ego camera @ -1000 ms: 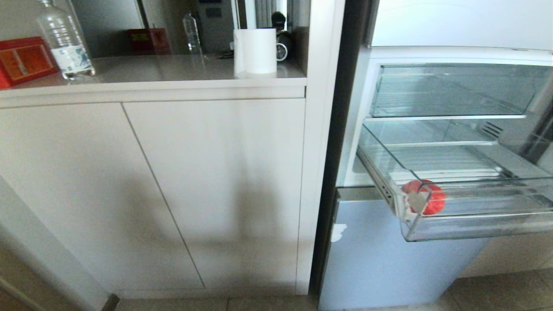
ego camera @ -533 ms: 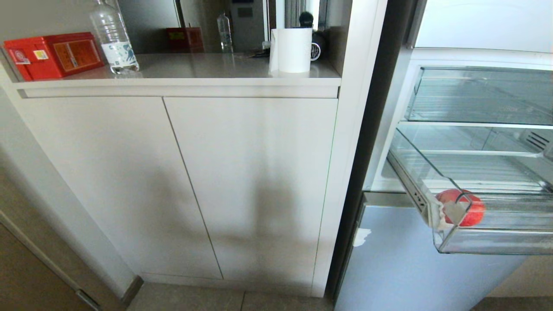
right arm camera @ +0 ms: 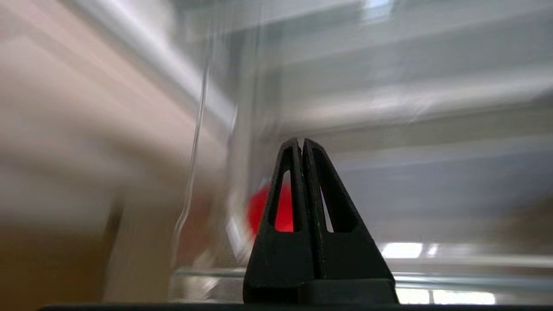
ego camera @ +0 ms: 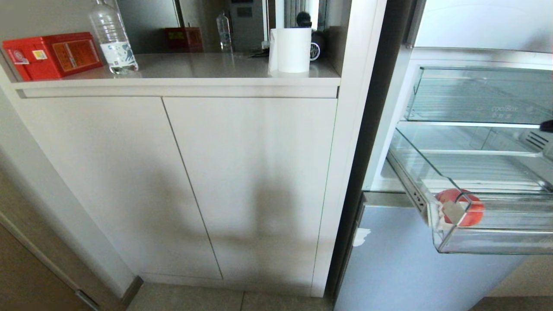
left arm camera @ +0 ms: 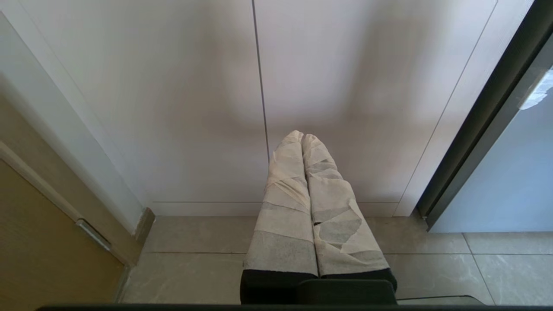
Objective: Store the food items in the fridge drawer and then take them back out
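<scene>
Head view shows one red food item [ego camera: 468,212] sitting inside the fridge drawer [ego camera: 497,242], tucked in the front left corner, right behind the clear front lip. The drawer is pulled out from the fridge. The food is round, so it has no long side to line up with.

The right gripper [right arm camera: 301,141] is the nearer one. Its two black fingers are pressed tight together and hold nothing. In the right wrist view the red food [right arm camera: 259,211] shows just past the fingers, a bit to one side of the tips, behind the drawer's clear wall. I think the fingers must spread apart first, then go over the drawer's front edge and down to the food.

The left gripper [left arm camera: 302,137] is far off, closed and empty, pointing at the white cupboard doors [ego camera: 173,181] near the floor.
</scene>
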{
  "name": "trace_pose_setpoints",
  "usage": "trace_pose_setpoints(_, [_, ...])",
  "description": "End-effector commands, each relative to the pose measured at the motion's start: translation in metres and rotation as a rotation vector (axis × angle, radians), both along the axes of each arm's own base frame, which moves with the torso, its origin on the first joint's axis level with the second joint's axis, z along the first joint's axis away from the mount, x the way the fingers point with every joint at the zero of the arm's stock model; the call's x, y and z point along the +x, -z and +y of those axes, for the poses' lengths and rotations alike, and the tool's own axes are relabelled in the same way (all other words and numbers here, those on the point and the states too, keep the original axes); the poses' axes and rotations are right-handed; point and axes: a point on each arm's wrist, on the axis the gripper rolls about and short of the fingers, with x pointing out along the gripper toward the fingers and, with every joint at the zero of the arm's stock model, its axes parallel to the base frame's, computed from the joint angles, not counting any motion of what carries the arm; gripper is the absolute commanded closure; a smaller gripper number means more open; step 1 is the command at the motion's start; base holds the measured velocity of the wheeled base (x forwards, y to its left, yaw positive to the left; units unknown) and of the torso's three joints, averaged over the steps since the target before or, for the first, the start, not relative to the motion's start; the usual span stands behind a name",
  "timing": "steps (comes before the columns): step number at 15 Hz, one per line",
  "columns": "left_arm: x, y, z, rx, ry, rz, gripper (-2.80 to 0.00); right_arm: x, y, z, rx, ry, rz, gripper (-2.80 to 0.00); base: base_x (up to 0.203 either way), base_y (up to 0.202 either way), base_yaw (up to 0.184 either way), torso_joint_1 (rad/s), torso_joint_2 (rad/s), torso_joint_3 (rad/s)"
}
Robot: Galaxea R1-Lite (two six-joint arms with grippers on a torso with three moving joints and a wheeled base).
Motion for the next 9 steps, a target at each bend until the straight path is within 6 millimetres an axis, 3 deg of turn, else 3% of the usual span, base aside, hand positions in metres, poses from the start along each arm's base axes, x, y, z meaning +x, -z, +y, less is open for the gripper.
trace_pose_setpoints(1, [0.000,0.000,0.000,0.000,0.000,0.000,0.00,0.068,0.047,0.017,0.018,-0.047,0.268,0.00,0.000,0.000,0.000,0.000,0.00,0.000])
trace_pose_setpoints(4, [0.000,0.000,0.000,0.000,-0.001,0.000,0.00,0.102,0.063,0.048,-0.008,-0.112,0.328,0.00,0.000,0.000,0.000,0.000,0.00,0.000])
trace_pose_setpoints(7, [0.000,0.000,0.000,0.000,0.000,0.000,0.00,0.110,0.064,0.051,-0.022,-0.125,0.325,0.00,0.000,0.000,0.000,0.000,0.00,0.000])
trace_pose_setpoints(8, [0.000,0.000,0.000,0.000,-0.001,0.000,0.00,0.110,0.063,0.051,-0.028,-0.124,0.322,-2.80,0.000,0.000,0.000,0.000,0.00,0.000])
trace_pose_setpoints(9, [0.000,0.000,0.000,0.000,-0.001,0.000,0.00,0.110,0.062,0.051,-0.038,-0.110,0.318,-2.80,0.000,0.000,0.000,0.000,0.00,0.000])
